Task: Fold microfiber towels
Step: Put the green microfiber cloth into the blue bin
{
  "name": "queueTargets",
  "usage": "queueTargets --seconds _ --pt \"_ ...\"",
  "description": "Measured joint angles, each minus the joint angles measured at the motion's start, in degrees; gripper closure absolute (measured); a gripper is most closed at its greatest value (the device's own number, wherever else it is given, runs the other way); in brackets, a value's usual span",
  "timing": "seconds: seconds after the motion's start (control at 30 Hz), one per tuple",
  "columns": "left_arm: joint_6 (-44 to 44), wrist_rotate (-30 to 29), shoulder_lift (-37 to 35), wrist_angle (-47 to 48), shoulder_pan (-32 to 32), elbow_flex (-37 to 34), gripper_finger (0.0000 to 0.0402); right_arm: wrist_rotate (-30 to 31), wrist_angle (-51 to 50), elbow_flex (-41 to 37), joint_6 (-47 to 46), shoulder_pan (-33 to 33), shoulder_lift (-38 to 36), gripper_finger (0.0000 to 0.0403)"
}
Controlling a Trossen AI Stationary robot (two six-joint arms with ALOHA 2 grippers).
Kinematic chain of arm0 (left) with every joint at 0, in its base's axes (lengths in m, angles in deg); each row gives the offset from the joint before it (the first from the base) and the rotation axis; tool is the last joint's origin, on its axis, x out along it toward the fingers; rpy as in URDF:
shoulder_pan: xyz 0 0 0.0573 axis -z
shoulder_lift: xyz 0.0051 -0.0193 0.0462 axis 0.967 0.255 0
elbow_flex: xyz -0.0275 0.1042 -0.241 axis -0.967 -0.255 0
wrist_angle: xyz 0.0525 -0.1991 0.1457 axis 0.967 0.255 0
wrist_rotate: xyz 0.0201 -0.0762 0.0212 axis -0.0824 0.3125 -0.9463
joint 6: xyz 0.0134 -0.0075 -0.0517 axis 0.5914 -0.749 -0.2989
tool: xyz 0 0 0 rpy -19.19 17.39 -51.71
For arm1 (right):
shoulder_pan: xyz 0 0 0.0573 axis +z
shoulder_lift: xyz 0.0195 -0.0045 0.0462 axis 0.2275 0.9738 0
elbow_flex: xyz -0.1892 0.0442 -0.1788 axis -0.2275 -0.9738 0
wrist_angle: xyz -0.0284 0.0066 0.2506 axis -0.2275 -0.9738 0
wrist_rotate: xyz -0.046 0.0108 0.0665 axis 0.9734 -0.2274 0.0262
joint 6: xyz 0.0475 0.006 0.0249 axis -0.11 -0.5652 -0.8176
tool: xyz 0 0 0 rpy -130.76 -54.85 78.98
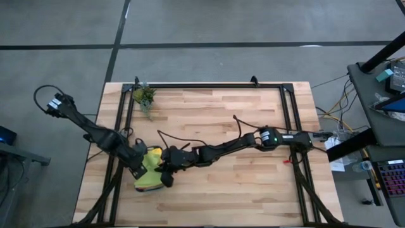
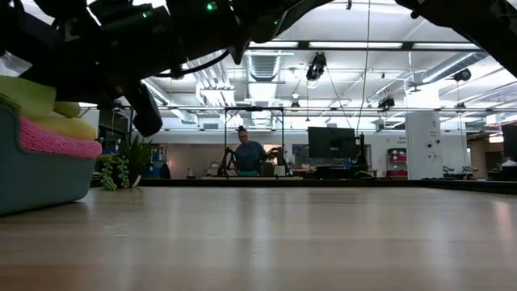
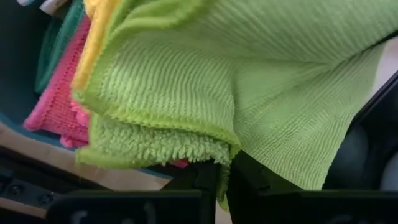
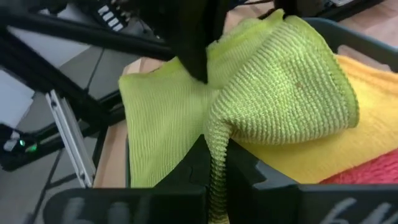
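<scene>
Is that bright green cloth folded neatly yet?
No. The lime green towel hangs bunched over the tray, pinched by both the left gripper and right gripper.

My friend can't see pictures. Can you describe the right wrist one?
The right gripper has its jaws shut on the lime green towel, which is bunched over a yellow towel and a pink towel in the teal tray.

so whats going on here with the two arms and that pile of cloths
Both arms are bent over the teal tray at the table's front left corner, where the microfiber towels are stacked. The left gripper and the right gripper are each shut on a pinch of the lime green towel, the top one, above the yellow towel and pink towel. It is not yet spread on the table for folding.
</scene>
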Motion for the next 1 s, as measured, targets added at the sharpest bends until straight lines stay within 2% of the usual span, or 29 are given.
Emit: queueTargets --seconds 0.17,0.37,0.5,0.7,0.87,1.0 --pt "1.1 2.6 0.6 0.8 0.1 0.0 0.0369 -0.3 -1.7 0.0 1.4 0.5 -0.3 0.0382" --pt "-0.2 2.9 -0.5 4.9 0.1 -0.1 0.0304 -0.1 -3.2 -0.1 1.5 0.5 -0.6 0.0331" --pt "-0.4 2.7 -0.9 7.8 0.1 -0.1 0.0275 1.7 -4.5 -0.1 1.6 0.5 -1.0 0.0299" --pt "-0.4 3.4 -1.4 7.9 0.1 -0.1 0.0267 5.4 -8.3 -0.1 2.4 0.2 -2.3 0.0267" --pt "-0.4 4.3 -2.1 8.5 0.1 0.4 0.0267 5.5 -10.8 -0.1 2.4 0.1 -2.4 0.0252" --pt "0.6 2.8 -2.1 8.9 0.1 3.8 0.0267 5.5 -13.3 -0.1 2.3 -0.1 -2.5 0.0242"
